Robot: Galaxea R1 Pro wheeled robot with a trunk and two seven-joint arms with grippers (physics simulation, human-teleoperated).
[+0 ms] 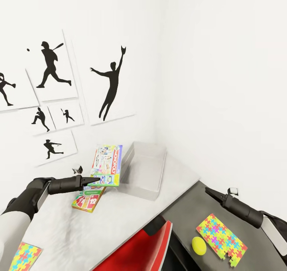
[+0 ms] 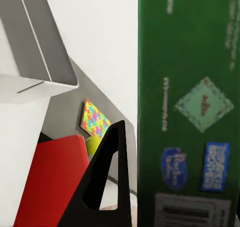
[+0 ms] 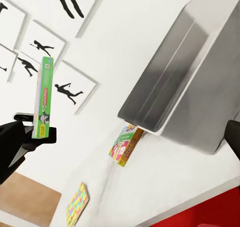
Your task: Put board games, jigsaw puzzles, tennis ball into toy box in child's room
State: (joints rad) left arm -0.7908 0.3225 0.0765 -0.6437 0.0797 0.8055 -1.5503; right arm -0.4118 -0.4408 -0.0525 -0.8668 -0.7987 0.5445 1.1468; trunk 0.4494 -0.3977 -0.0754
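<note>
My left gripper (image 1: 95, 180) is shut on the lower edge of a Monopoly board game (image 1: 108, 162), holding it upright above the white table (image 1: 119, 215), just left of the grey toy box (image 1: 145, 171). Its green back (image 2: 187, 107) shows beside one finger (image 2: 107, 182). A Skip-Bo board game (image 1: 87, 200) lies flat under it. One jigsaw puzzle (image 1: 24, 257) lies near the table's front left. Another jigsaw puzzle (image 1: 221, 239) and the tennis ball (image 1: 199, 245) rest on a lower dark grey surface. My right gripper (image 1: 208, 191) hovers above that surface, open and holding nothing.
A red chair (image 1: 143, 247) stands against the table's front edge, between the table and the dark grey cabinet (image 1: 187, 207). White walls close the corner behind the toy box, with baseball silhouette pictures (image 1: 111, 84) on the left wall.
</note>
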